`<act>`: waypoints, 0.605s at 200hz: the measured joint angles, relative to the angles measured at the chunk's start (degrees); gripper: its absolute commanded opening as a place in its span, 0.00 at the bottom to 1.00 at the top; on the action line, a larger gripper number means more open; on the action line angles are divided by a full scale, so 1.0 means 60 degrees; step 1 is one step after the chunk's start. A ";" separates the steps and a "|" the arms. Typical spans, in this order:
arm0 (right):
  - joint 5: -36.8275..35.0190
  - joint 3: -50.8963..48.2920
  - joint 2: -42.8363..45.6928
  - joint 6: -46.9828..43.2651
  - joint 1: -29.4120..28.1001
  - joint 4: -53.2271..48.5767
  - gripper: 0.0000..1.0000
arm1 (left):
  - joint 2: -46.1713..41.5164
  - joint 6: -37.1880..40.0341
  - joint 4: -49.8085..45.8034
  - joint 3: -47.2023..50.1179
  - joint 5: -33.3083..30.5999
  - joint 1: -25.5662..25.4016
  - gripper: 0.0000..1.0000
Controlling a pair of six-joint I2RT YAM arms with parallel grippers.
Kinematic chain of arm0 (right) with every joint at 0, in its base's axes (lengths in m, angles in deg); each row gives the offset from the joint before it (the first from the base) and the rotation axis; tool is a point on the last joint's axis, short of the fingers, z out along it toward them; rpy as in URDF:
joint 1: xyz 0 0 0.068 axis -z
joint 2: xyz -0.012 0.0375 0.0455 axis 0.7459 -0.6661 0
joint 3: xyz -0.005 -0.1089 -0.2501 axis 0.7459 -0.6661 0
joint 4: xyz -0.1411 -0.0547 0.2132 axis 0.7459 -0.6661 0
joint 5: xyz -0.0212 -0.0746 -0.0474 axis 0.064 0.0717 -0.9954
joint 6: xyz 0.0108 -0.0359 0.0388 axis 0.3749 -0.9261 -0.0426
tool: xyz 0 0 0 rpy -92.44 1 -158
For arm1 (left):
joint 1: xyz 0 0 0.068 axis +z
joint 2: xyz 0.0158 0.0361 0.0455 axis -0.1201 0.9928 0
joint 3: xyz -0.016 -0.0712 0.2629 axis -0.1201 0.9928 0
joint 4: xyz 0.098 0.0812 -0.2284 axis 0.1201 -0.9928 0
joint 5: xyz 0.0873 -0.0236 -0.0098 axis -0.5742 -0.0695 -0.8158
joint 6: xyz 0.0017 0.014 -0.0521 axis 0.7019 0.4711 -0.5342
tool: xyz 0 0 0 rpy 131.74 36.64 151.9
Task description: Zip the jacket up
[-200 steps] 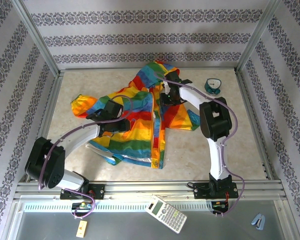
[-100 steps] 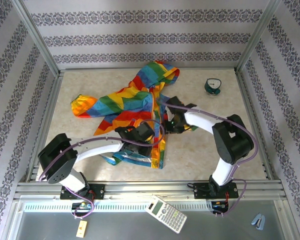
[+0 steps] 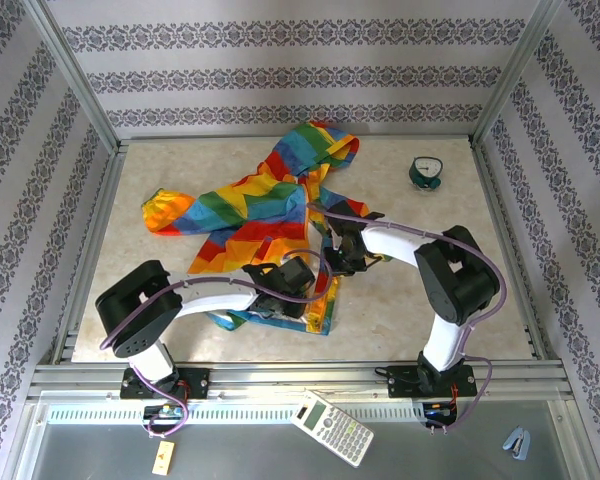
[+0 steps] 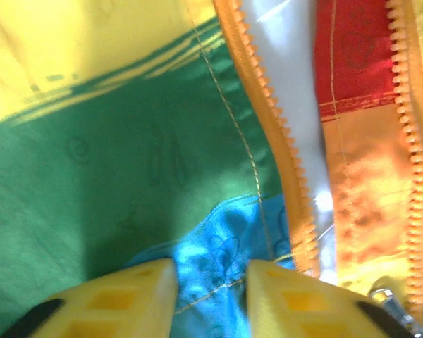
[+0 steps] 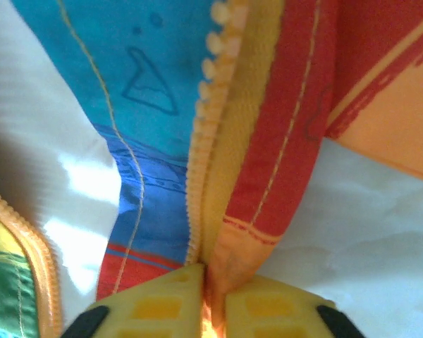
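We see the jacket [image 3: 250, 210] lying crumpled on the desk [image 3: 420, 310], from centre out to 12 o'clock, with its front open and one sleeve out at 9 o'clock. The left gripper [image 4: 210, 282] is at the hem at 6 o'clock, its fingers still apart and closing on blue fabric just beside the orange zipper teeth [image 4: 268, 134]. The right gripper [image 5: 213, 282] is at the jacket's 3 o'clock edge, fingers nearly together and clamped on the zipper edge where the red stripe meets orange. A teal object [image 3: 426, 172] sits at 2 o'clock, well apart from the jacket.
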 measured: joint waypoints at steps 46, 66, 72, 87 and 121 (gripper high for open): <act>0.0015 0.1246 -0.0827 -0.0827 0.0131 -0.0914 0.00 | -0.0780 -0.0007 0.1005 0.0973 0.0528 0.1020 0.00; 0.0120 0.1472 -0.0991 -0.1086 0.0270 -0.0845 0.00 | -0.1290 0.0066 0.1027 0.1195 0.0729 0.1534 0.00; 0.0146 0.1526 -0.1031 -0.1140 0.0317 -0.0743 0.00 | -0.1490 0.0076 0.1064 0.1253 0.0831 0.1679 0.00; 0.0138 0.1625 -0.1118 -0.1286 0.0466 -0.0353 0.01 | -0.1942 0.0091 0.1275 0.1392 0.1075 0.1989 0.00; -0.0178 0.1654 -0.1155 -0.1628 0.0659 0.0408 0.02 | -0.2601 0.0022 0.1836 0.1927 0.1599 0.2379 0.00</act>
